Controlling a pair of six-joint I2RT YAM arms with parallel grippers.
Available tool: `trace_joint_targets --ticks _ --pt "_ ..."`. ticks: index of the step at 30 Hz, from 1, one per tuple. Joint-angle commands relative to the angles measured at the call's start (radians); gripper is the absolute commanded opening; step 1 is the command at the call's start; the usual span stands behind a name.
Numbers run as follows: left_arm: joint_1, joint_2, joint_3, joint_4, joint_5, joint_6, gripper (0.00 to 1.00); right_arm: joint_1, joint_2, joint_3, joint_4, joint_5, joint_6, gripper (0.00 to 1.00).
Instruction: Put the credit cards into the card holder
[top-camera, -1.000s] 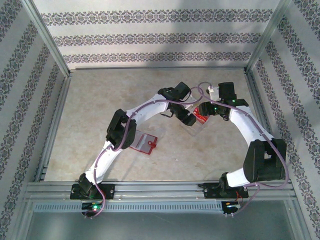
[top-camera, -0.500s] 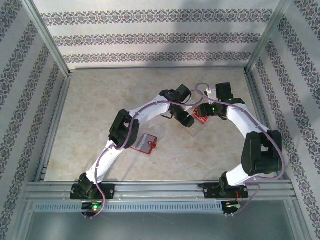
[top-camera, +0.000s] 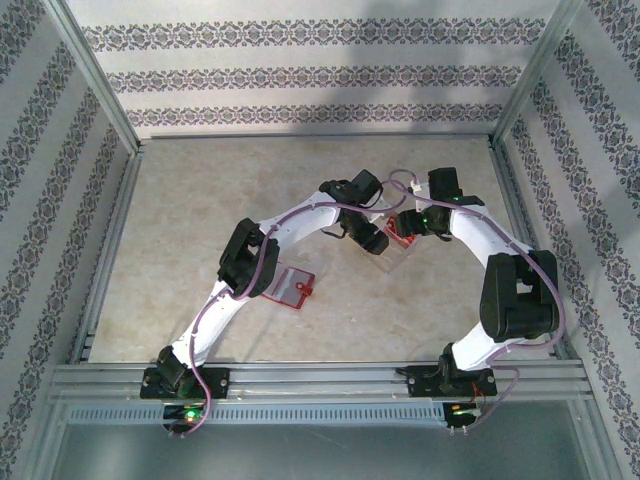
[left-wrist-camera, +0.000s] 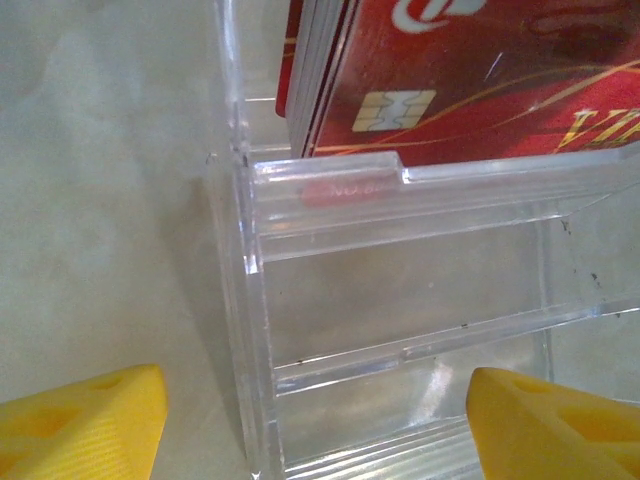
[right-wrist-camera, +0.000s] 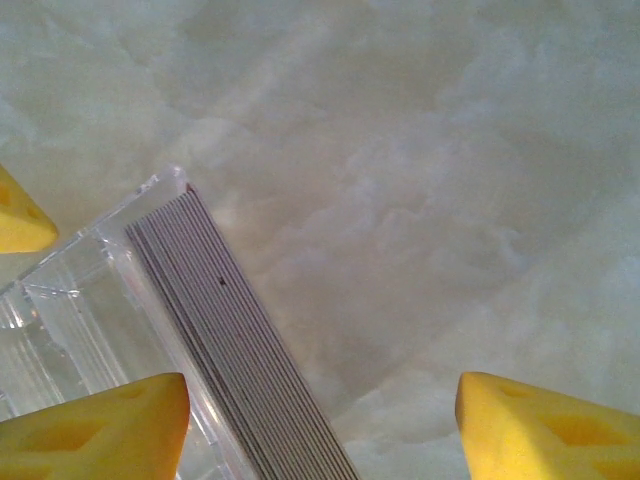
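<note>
The credit cards (left-wrist-camera: 460, 70) are a stack of glossy red cards standing on edge in a clear plastic tray (left-wrist-camera: 330, 190); the front one shows a gold chip. My left gripper (left-wrist-camera: 320, 430) is open, its yellow fingertips on either side of the tray's near end. In the right wrist view the card stack (right-wrist-camera: 240, 340) shows edge-on as grey lines. My right gripper (right-wrist-camera: 320, 425) is open above it, the stack close to its left finger. From above, the cards (top-camera: 402, 228) lie between the left gripper (top-camera: 375, 243) and right gripper (top-camera: 408, 228). The card holder (top-camera: 285, 285), a red wallet, lies flat by the left arm's elbow.
The tray (right-wrist-camera: 60, 320) sits on a beige marbled tabletop (top-camera: 200, 220). Patterned walls and metal rails (top-camera: 320, 375) fence in the table on all sides. A third yellow tip (right-wrist-camera: 20, 220) shows at the left edge of the right wrist view.
The right arm has folded inward, bringing its gripper down toward the cards. The left arm has lowered its gripper slightly, and the wallet has stayed where it was.
</note>
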Motion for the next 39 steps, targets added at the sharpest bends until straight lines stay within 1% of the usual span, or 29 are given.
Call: trace_joint_targets --ticks 1,5,11,20,33,39 --pt "0.007 0.022 -0.033 -0.060 -0.040 0.020 0.78 -0.013 0.015 0.011 -0.004 0.046 -0.010 0.71" --pt "0.007 0.008 -0.048 -0.058 -0.028 0.016 0.78 -0.013 0.012 0.012 -0.021 0.089 -0.020 0.71" --pt "0.006 0.001 -0.059 -0.056 -0.035 0.017 0.78 -0.013 -0.012 0.008 -0.025 0.094 -0.023 0.69" --pt "0.002 0.009 -0.060 -0.060 -0.024 0.020 0.77 -0.012 -0.020 0.019 -0.035 0.057 -0.019 0.60" --pt "0.002 0.010 -0.056 -0.062 -0.033 0.022 0.77 -0.013 -0.053 0.018 -0.038 0.071 -0.027 0.56" --pt "0.001 0.014 -0.051 -0.061 -0.036 0.020 0.77 -0.013 -0.046 0.014 -0.030 0.048 -0.028 0.56"
